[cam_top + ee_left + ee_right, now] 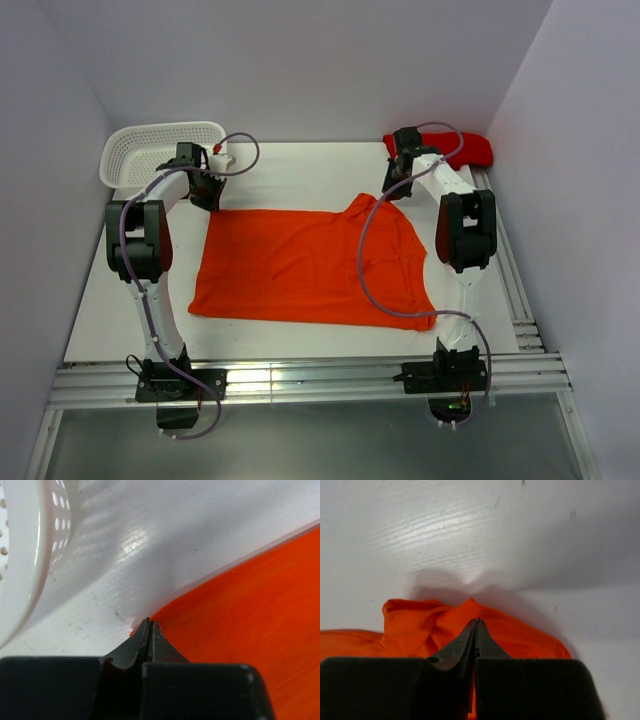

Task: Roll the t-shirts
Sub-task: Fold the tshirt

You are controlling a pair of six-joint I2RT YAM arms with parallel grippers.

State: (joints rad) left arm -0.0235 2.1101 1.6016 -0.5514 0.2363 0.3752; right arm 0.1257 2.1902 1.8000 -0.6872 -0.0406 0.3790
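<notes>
With my left gripper (150, 626) and right gripper (476, 624) each clamped on the far edge of the orange t-shirt (310, 265), which lies spread toward the front rails, I reckon I'm starting the roll, and next both must lift evenly.

Pale lavender walls (300, 60) on three sides — glossy white table (300, 175), metal rails (320, 385) in front.

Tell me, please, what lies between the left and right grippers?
The orange t-shirt: its far edge runs from the left gripper, shut on one corner, to the right gripper, shut on a bunched fold. The top view shows it.
</notes>
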